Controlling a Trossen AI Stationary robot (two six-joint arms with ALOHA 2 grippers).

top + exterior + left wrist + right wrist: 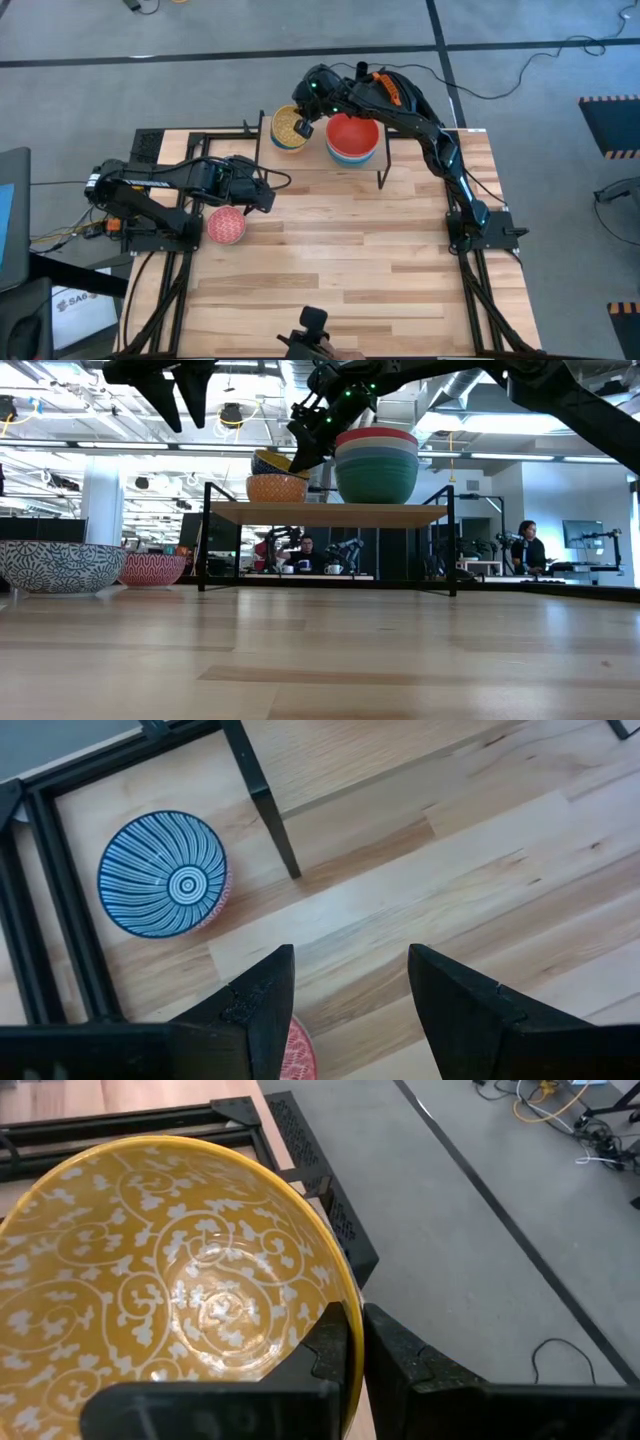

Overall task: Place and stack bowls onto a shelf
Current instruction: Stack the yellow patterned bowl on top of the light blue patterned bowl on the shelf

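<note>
Now my right gripper pinches the yellow bowl's rim to seat it on the shelf; my left gripper hangs agape.

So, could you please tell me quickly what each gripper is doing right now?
Left gripper: open, holding nothing, above the pink patterned bowl.
Right gripper: shut on the rim of the yellow bowl at the shelf.

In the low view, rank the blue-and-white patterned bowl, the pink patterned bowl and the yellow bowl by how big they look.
1. Blue-and-white patterned bowl, though it sits nearest the camera.
2. Pink patterned bowl and yellow bowl: too alike to rank.
</note>
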